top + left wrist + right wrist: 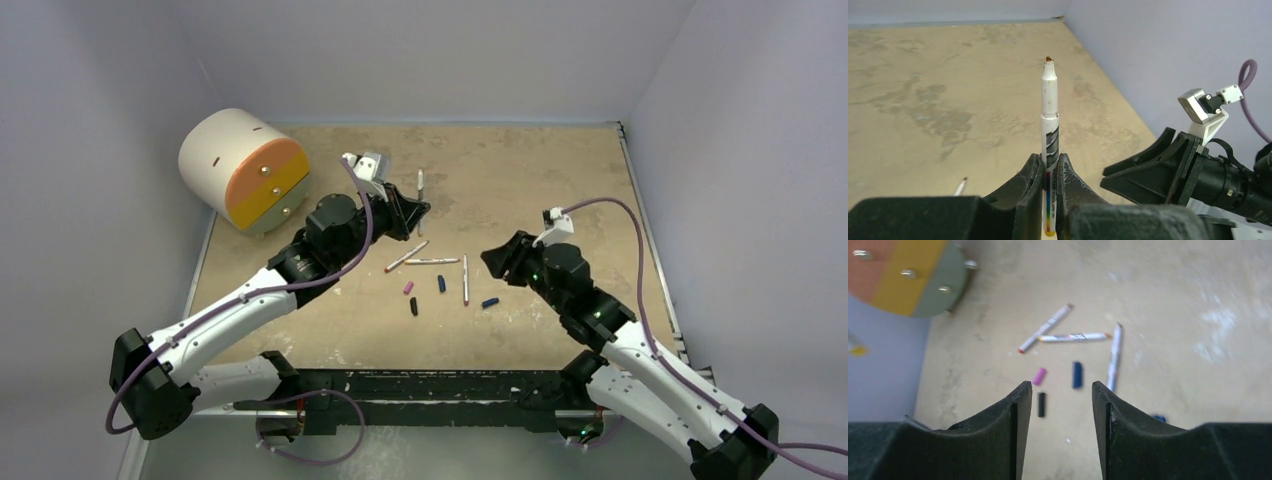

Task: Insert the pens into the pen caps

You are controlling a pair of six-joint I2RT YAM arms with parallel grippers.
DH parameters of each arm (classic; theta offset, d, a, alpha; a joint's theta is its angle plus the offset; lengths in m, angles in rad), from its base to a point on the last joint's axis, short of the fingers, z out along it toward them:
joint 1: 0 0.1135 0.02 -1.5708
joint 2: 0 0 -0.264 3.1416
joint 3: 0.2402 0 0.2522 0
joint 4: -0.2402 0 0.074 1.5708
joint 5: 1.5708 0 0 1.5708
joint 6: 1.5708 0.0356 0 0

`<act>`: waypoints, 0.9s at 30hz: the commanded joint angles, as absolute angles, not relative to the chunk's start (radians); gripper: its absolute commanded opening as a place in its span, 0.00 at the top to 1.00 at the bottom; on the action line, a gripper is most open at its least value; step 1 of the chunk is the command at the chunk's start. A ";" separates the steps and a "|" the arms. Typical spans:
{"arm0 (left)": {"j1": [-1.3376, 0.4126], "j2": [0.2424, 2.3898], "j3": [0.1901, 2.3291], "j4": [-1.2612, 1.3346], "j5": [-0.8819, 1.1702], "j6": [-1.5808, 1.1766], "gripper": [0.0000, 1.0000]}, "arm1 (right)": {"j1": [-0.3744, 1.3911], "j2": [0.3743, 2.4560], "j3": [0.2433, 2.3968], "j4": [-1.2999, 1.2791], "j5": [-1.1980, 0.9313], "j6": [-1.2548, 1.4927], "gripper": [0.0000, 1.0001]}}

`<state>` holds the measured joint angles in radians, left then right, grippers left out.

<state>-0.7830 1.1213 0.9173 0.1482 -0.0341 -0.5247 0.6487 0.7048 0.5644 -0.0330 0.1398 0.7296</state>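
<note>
Left jaws are clamped on one white pen (1049,125), lifted off the tan bench (560,180), its brownish tip pointing away from them. Right jaws stand apart, holding nothing. Three more pens (1074,337) lie mid-bench in a loose cluster. Just beside them are four caps: a pink cap (1039,376), a black cap (1041,404) and two dark blue caps (1077,375).

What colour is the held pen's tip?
Brownish-orange; the pen in the left gripper shows it best in the left wrist view.
</note>
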 commanded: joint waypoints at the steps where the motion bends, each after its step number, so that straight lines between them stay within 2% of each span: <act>1: -0.785 1.096 0.960 -0.018 -0.174 -0.386 1.00 | 0.649 0.705 0.508 -0.269 0.331 1.067 0.49; 6: -0.785 1.115 0.962 -0.042 -0.214 -0.375 1.00 | 0.650 0.688 0.440 -0.309 0.340 1.246 0.56; 10: -0.785 1.118 0.949 -0.030 -0.219 -0.379 1.00 | 0.649 0.785 0.444 -0.312 0.377 1.248 0.56; 14: -0.785 1.115 0.929 -0.025 -0.238 -0.377 1.00 | 0.650 0.975 0.525 -0.386 0.381 1.252 0.43; 16: -0.785 1.113 0.918 -0.018 -0.252 -0.376 1.00 | 0.650 1.043 0.554 -0.387 0.366 1.242 0.41; 27: -0.785 1.057 0.868 -0.019 -0.287 -0.364 1.00 | 0.652 1.103 0.583 -0.358 0.342 1.208 0.60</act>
<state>-0.7830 1.1152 0.8860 -0.0502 -0.2562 -0.3897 0.6487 1.0943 0.5289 -0.3466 0.3237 1.2144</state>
